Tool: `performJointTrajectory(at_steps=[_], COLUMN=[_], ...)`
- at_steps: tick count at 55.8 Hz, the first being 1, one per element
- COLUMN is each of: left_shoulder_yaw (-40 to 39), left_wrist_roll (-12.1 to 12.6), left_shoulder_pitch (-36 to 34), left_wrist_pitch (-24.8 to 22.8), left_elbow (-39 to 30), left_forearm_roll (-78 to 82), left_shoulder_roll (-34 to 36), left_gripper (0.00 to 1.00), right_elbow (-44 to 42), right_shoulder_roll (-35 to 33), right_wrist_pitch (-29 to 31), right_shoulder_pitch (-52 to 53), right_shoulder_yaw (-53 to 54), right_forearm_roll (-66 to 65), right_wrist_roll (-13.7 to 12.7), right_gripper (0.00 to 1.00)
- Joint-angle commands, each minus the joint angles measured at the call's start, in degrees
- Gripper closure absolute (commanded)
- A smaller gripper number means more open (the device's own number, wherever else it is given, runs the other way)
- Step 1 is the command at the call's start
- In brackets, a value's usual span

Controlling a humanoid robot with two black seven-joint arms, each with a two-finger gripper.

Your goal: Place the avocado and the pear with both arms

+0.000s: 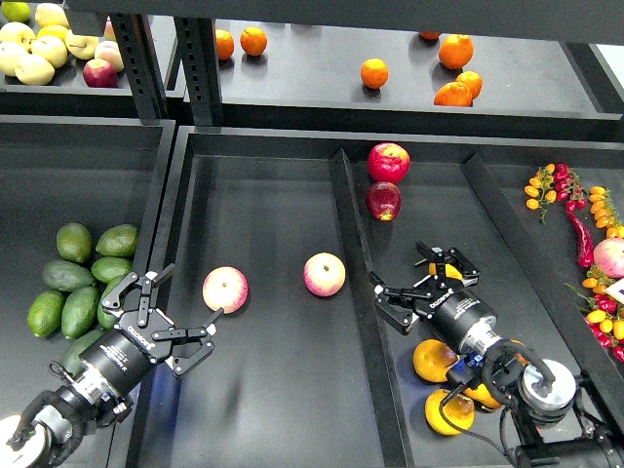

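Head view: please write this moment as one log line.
left gripper: open, empty, beside avocados | right gripper: open, empty, above pears | avocado, pear: not yet grasped

Eight green avocados point(80, 283) lie in a cluster at the near left. Two pale red-yellow apples point(225, 289) sit in the middle tray, and two deep red apples point(388, 162) sit farther right. At least three yellow-orange pears point(435, 361) show at the near right. Seven oranges point(374, 73) rest on the far shelf. Two black hands point(172, 314) reach in.
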Motion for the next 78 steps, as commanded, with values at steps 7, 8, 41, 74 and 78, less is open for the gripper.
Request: performJointTrajectory(at_steps=[7, 8, 41, 74, 78], left_shoulder_yaw=[0.98, 1.07, 1.42, 0.19, 0.19], left_wrist_roll=[0.0, 0.0, 0.0, 0.0, 0.0], left_shoulder_pitch=[0.06, 0.06, 0.06, 0.06, 0.06], left_wrist_pitch=[0.0, 0.0, 0.0, 0.0, 0.0], left_elbow=[0.45, 0.45, -3.59, -7.55, -7.46], left_forearm_roll=[0.0, 0.0, -0.18, -0.79, -1.06], left_shoulder_roll=[0.0, 0.0, 0.0, 0.0, 0.0], left_gripper=[0.0, 0.0, 0.0, 0.0, 0.0], right_elbow=[-1.02, -0.84, 9.26, 9.18, 9.27], right_shoulder_roll=[0.0, 0.0, 0.0, 0.0, 0.0], right_wrist_pitch=[9.42, 9.43, 13.12, 12.59, 12.33], right_shoulder_pitch=[-0.9, -0.9, -0.9, -0.9, -0.9], right_shoulder_yaw=[-1.0, -1.27, -2.5, -2.59, -2.59], right_forearm_roll=[1.14, 1.49, 12.57, 12.31, 12.13], right_wrist_roll=[0.0, 0.0, 0.0, 0.0, 0.0], right_gripper=[0.01, 0.01, 0.01, 0.01, 0.01])
